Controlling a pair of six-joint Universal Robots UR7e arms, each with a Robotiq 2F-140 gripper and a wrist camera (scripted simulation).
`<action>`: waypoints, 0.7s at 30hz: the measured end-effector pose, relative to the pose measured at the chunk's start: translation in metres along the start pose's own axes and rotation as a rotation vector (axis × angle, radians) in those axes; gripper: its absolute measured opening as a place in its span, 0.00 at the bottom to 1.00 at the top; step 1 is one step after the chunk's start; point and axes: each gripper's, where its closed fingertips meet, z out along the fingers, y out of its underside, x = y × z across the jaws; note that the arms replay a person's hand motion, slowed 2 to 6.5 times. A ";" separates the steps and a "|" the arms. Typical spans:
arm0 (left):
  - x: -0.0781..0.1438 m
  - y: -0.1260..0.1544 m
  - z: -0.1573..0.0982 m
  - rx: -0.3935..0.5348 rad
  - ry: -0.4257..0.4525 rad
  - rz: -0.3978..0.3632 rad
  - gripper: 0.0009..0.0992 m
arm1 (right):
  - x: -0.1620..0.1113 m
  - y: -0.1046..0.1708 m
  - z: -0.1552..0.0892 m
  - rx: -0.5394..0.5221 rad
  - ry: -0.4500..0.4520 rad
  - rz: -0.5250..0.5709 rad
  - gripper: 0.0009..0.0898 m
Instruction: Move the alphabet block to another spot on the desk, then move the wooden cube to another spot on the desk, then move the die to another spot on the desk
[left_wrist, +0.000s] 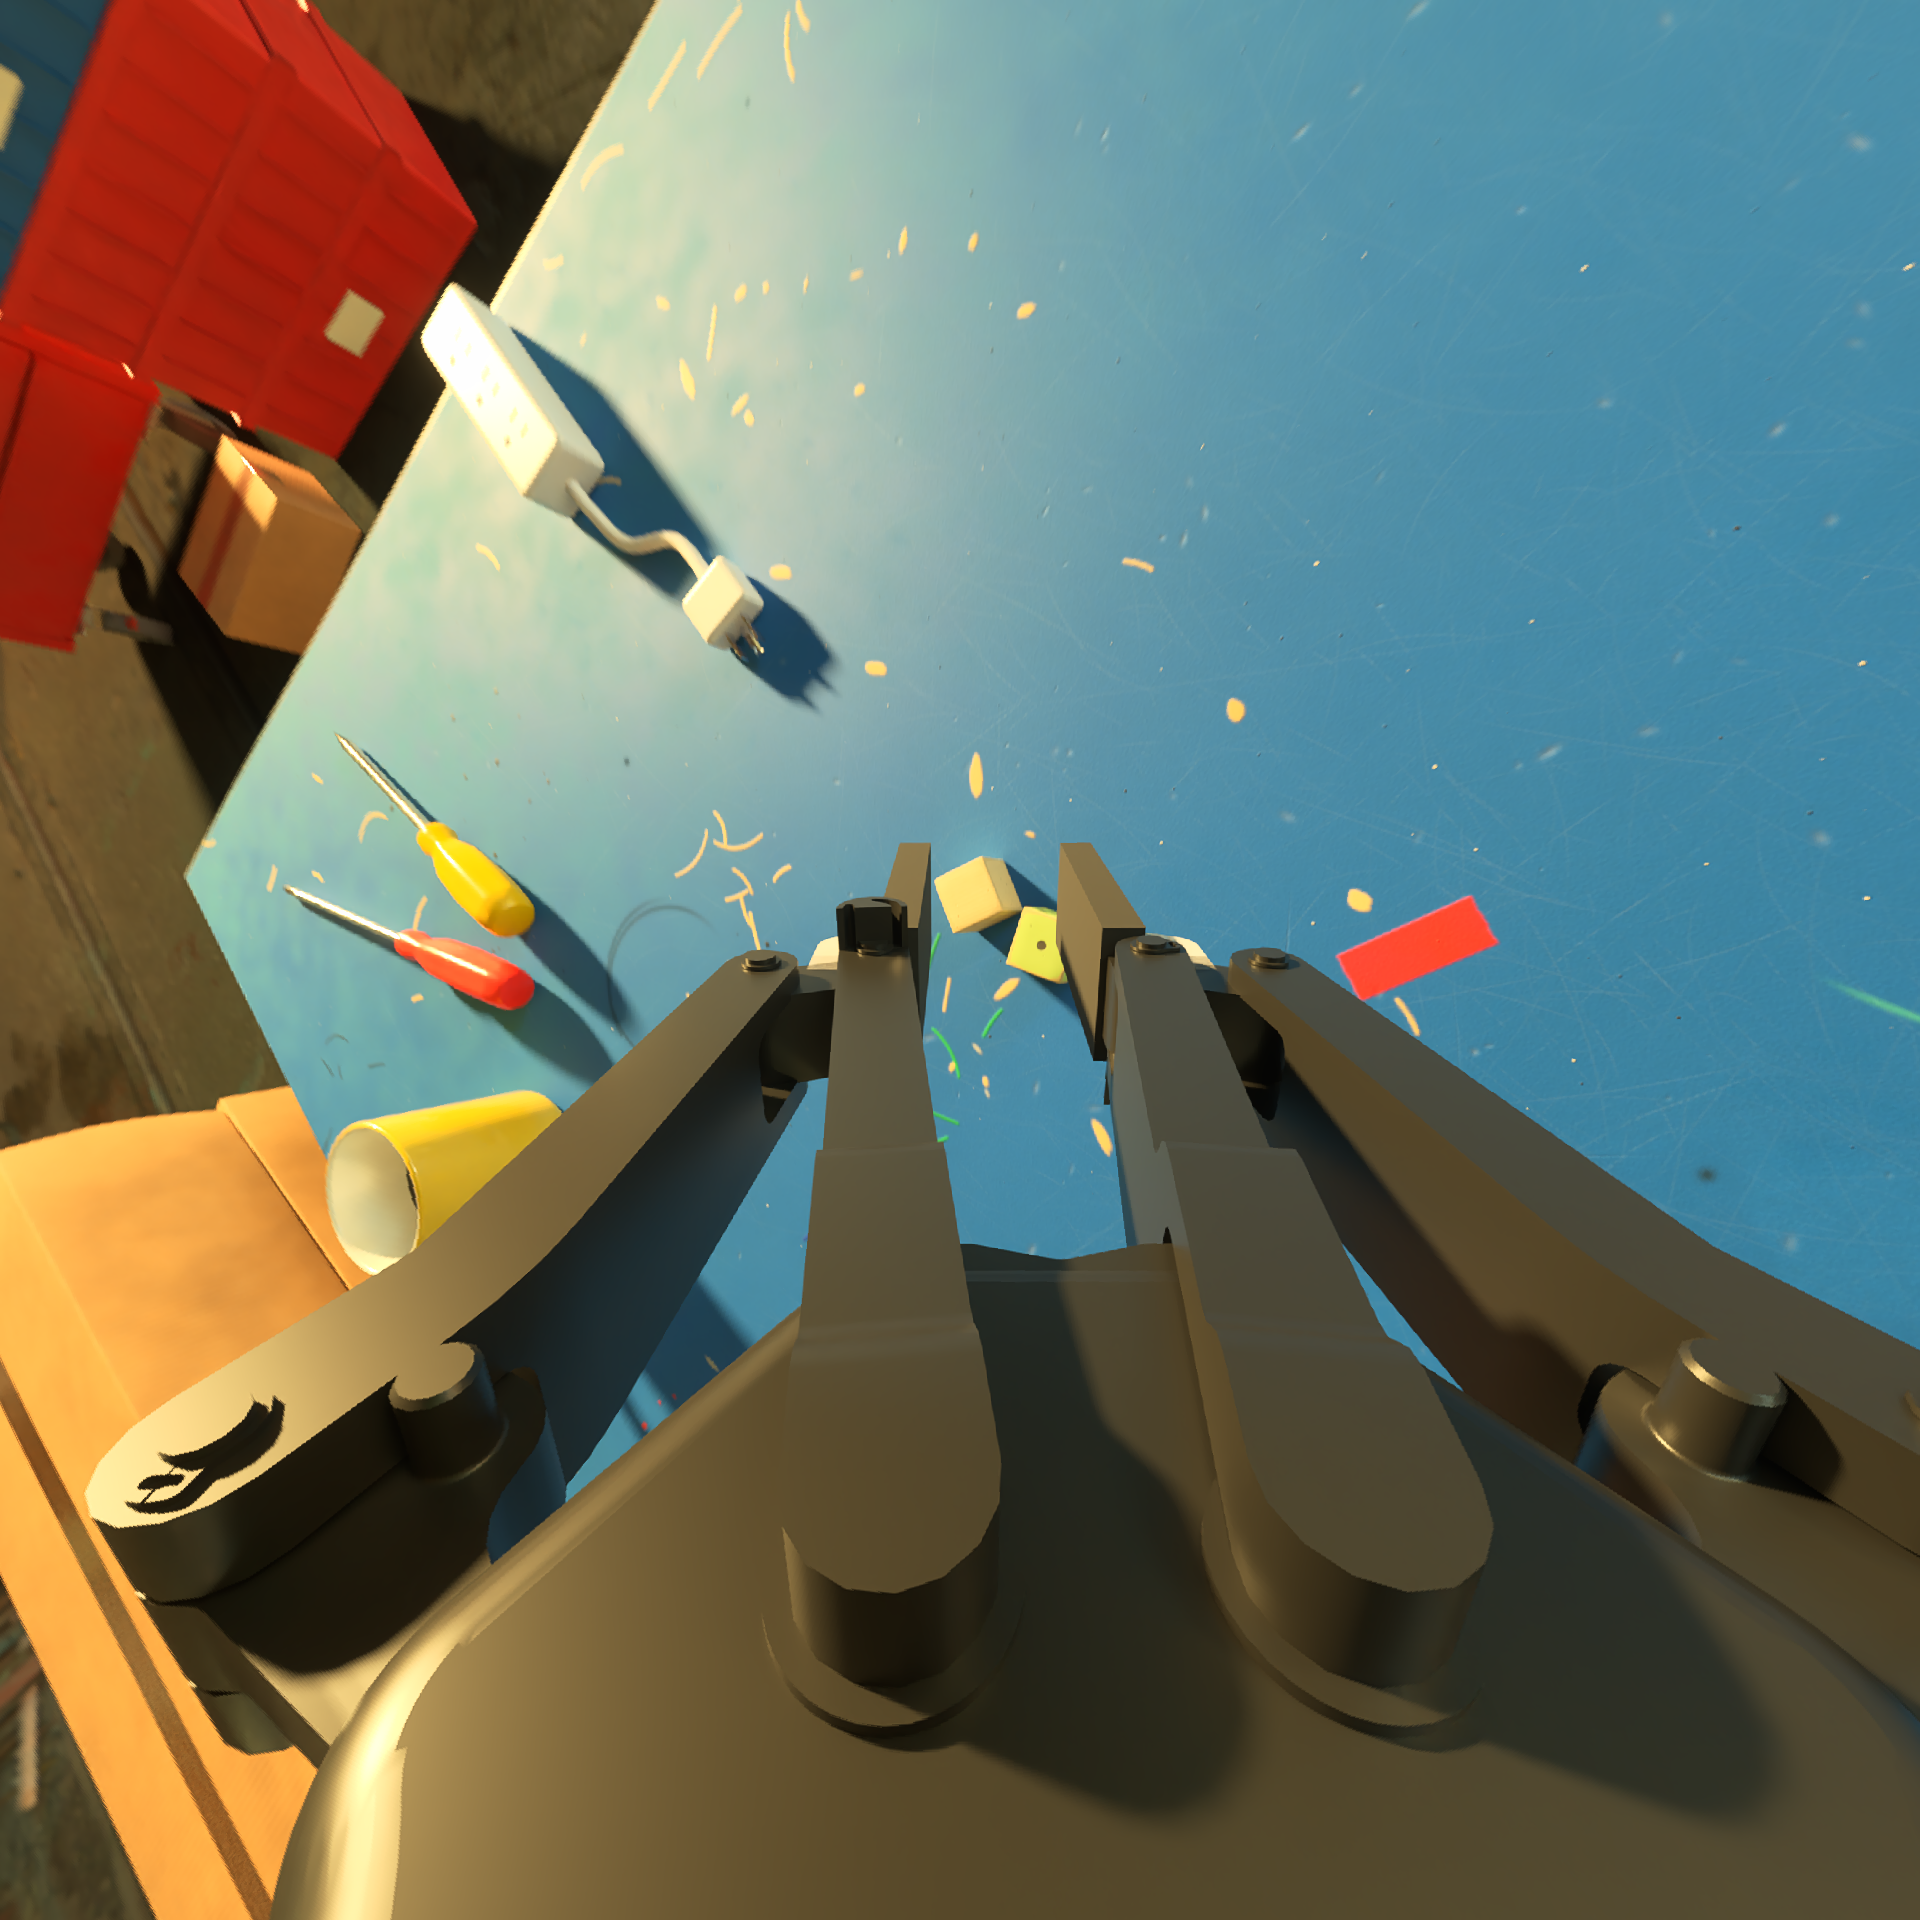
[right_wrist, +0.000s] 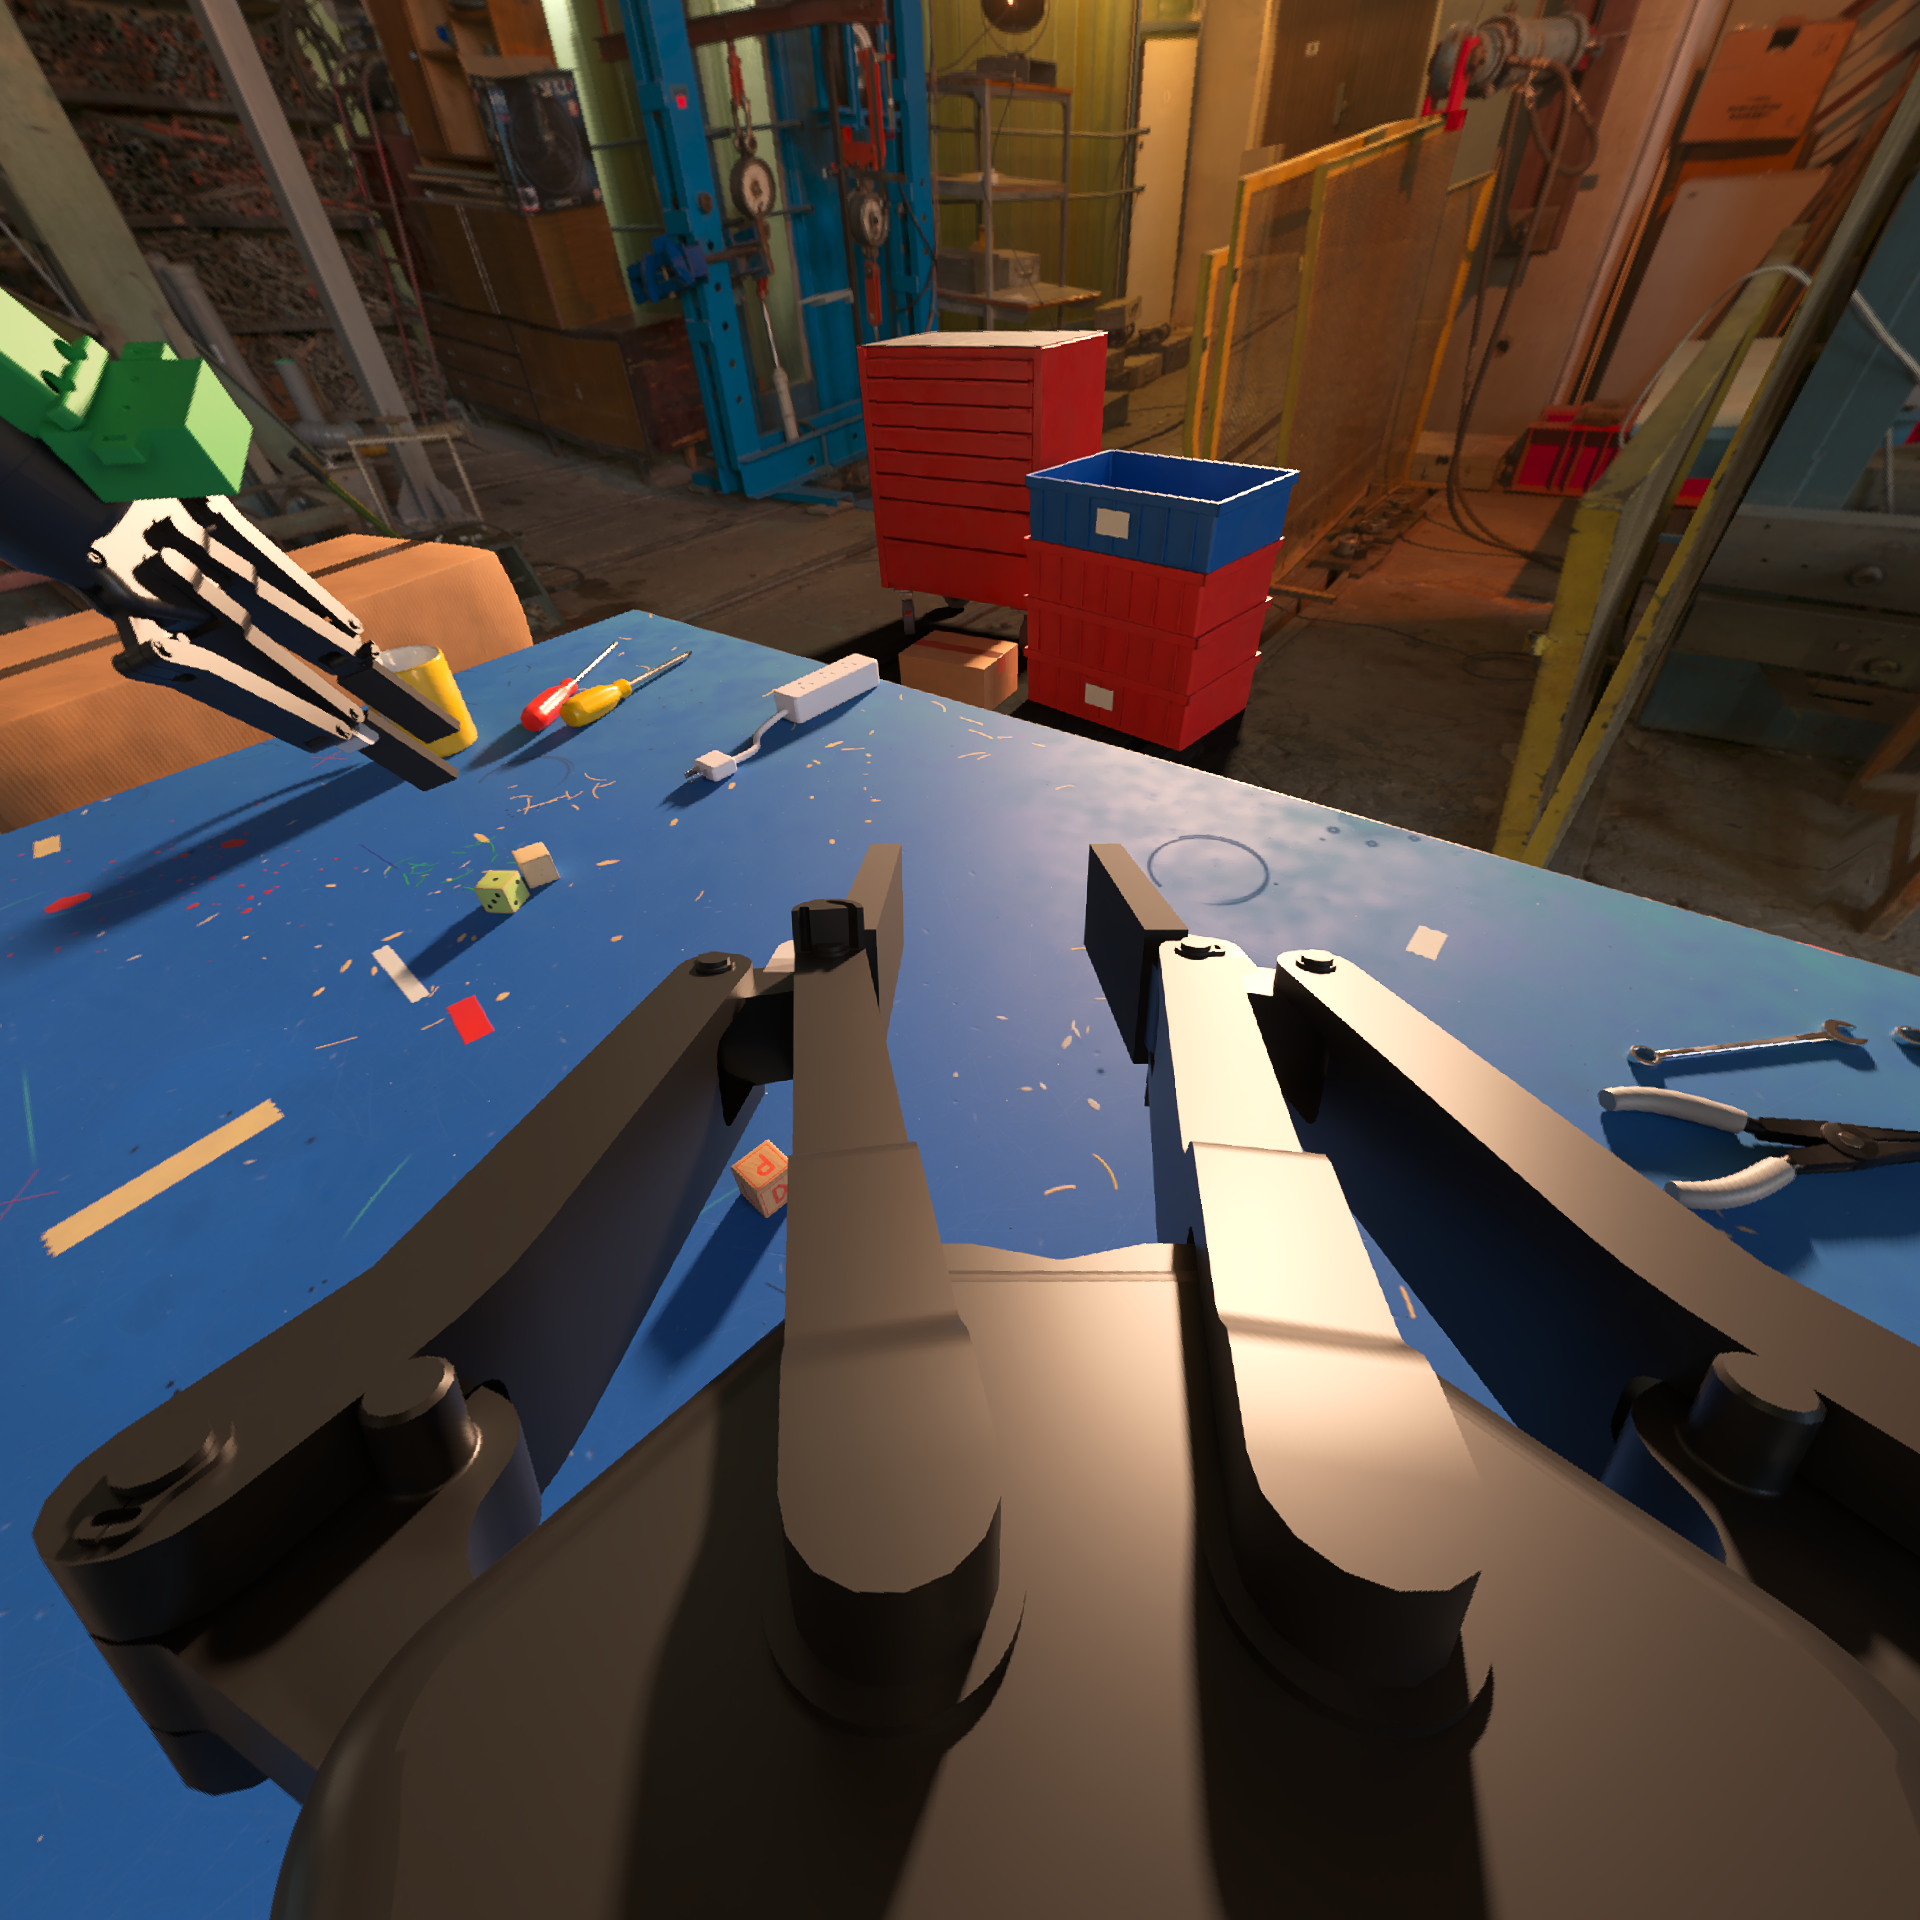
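A pale wooden cube (left_wrist: 975, 894) and a yellow die (left_wrist: 1037, 943) lie side by side on the blue desk (left_wrist: 1351, 416). My left gripper (left_wrist: 992, 878) is open and empty, hovering above them with both seen between its fingers. In the right wrist view the cube (right_wrist: 536, 863) and die (right_wrist: 502, 890) sit at mid left, with the left gripper (right_wrist: 421, 743) above and left of them. The alphabet block (right_wrist: 762, 1176), orange with red letters, lies on the desk under my right gripper (right_wrist: 992, 883), partly hidden by its left finger. The right gripper is open and empty.
A yellow cup (left_wrist: 436, 1169), red screwdriver (left_wrist: 457, 961), yellow screwdriver (left_wrist: 468, 873) and white power strip (left_wrist: 509, 400) lie toward the left desk edge. Pliers (right_wrist: 1756, 1148) and a wrench (right_wrist: 1745, 1044) lie at right. Cardboard box (right_wrist: 208, 665), red cabinets (right_wrist: 966, 468) and stacked bins (right_wrist: 1153, 623) stand beyond.
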 end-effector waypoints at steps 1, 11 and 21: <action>-0.001 0.003 0.003 -0.015 0.006 -0.010 0.33 | 0.000 0.000 0.000 -0.001 0.000 0.001 0.53; -0.011 0.021 0.032 -0.111 0.063 -0.120 0.33 | 0.002 0.004 0.005 -0.013 0.003 0.017 0.53; -0.006 0.024 0.059 -0.147 0.195 -0.234 0.33 | 0.000 0.010 0.010 -0.041 0.002 0.018 0.53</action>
